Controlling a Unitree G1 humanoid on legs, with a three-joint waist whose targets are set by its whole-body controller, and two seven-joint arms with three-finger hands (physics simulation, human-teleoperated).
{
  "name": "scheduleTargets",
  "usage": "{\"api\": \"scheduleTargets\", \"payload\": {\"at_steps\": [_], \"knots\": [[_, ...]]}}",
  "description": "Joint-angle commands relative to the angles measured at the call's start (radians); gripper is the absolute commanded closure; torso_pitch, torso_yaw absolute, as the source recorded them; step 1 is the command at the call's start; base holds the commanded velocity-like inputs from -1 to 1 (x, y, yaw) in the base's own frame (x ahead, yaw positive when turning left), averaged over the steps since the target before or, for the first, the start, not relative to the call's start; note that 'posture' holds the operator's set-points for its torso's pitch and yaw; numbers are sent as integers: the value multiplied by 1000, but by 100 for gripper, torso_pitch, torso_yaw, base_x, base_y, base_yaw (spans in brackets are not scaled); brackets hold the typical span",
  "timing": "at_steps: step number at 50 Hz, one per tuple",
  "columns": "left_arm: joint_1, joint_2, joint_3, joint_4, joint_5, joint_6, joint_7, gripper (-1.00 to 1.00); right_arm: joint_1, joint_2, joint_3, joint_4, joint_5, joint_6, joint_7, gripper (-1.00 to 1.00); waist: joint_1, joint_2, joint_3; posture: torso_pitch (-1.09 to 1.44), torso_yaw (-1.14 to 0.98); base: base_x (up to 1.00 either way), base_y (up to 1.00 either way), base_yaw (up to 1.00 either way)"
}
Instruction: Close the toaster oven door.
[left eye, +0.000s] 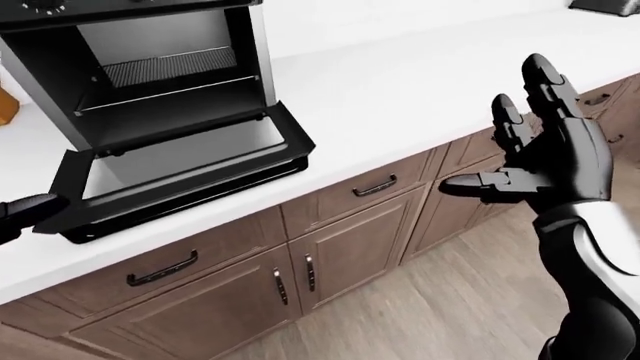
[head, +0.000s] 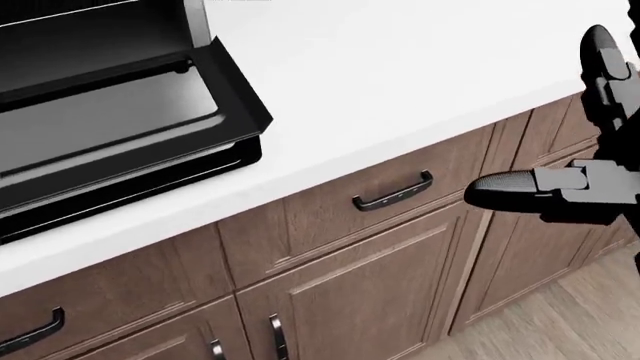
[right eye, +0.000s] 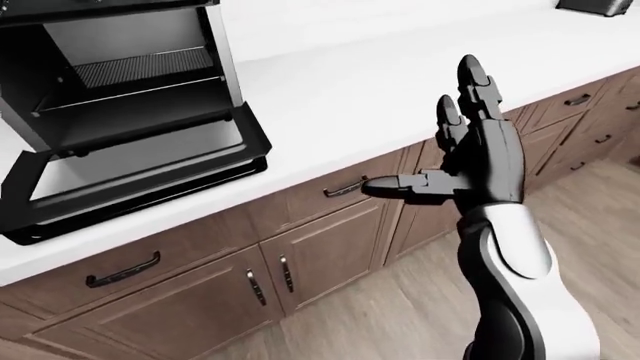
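The toaster oven (left eye: 150, 67) stands on the white counter (left eye: 400, 90) at the upper left, its black door (left eye: 185, 176) folded down flat above the counter, short of its edge, the wire rack (left eye: 165, 66) showing inside. My right hand (left eye: 535, 161) hovers open to the right of the oven, off the counter's edge, fingers spread upward and thumb pointing left, holding nothing. Only a dark tip of my left hand (left eye: 25, 214) shows at the left border of the left-eye view, just beside the door's left corner; its fingers are hidden.
Brown drawers and cabinet doors with black handles (left eye: 375, 186) run beneath the counter. Wooden floor (left eye: 430, 300) lies below. A dark object (left eye: 605, 4) sits at the counter's top right corner.
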Motion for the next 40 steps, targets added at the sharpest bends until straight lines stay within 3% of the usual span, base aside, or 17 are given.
{"api": "scheduleTargets", "payload": {"at_steps": [1,4,5,6,7,10,15,18,19,20,23,27,30,31,32,35,40], "knots": [[-15,19,5,-28,-4,-30,-6,-100,-21,-12,-12,-21,-5,-33,-3,-100,-2,4,-10,0,0,9,8,0],[-14,19,5,-28,-4,-31,-6,-100,-19,-11,-10,-23,-7,-33,-3,-100,1,-57,-20,0,0,10,7,0],[-14,19,5,-27,-3,-31,-6,-100,-19,-11,-10,-24,-7,-32,-4,-100,6,-62,-27,0,0,9,7,0],[-14,19,6,-28,-4,-31,-6,-100,-19,-11,-11,-22,-7,-33,-3,-100,-6,-39,-18,0,0,9,8,0],[-14,19,6,-28,-4,-30,-6,-100,-19,-11,-10,-21,-8,-35,-2,-100,-6,-51,-17,0,0,10,7,0],[-13,19,9,-28,-6,-30,-7,-100,-19,-10,-9,-21,-9,-35,-2,-100,-8,-40,-24,0,0,10,8,0],[-14,25,16,-27,-12,-26,-6,-100,-22,-11,-10,-19,-11,-34,-2,-100,-12,11,-8,0,0,10,9,0],[-12,22,13,-29,-11,-27,-6,-100,-19,-10,-8,-22,-12,-34,-1,-100,-15,105,-31,0,0,10,10,0],[-13,23,14,-29,-12,-26,-6,-100,-20,-10,-9,-22,-11,-33,0,-100,-6,53,-17,0,0,10,12,0],[-13,24,15,-29,-13,-25,-5,-100,-21,-10,-11,-21,-11,-32,0,-100,-11,71,-12,0,0,10,14,0],[-14,26,15,-29,-13,-24,-4,-100,-22,-11,-11,-21,-10,-32,0,-100,-7,41,-18,0,0,10,16,0],[-15,28,16,-30,-16,-22,-2,-100,-24,-12,-13,-19,-9,-32,0,-100,-4,-9,-8,0,0,10,16,0],[-17,32,20,-31,-20,-18,0,-100,-26,-13,-11,-19,-8,-30,-2,-100,-2,-71,-18,0,0,10,16,0],[-17,34,21,-30,-21,-17,0,-100,-26,-13,-12,-20,-8,-30,-2,-100,-12,-32,-16,0,0,11,16,0],[-17,34,22,-29,-22,-18,0,-100,-27,-13,-12,-21,-6,-28,-4,-100,-7,-50,-17,0,0,10,16,0],[-16,34,18,-26,-19,-22,-1,-100,-30,-13,-13,-24,-3,-24,-7,-100,-10,-46,-26,0,0,10,16,0],[-15,36,23,-23,-19,-23,-3,-100,-29,-13,-12,-25,-2,-25,-9,-100,-17,14,-8,0,0,10,16,0]]}}
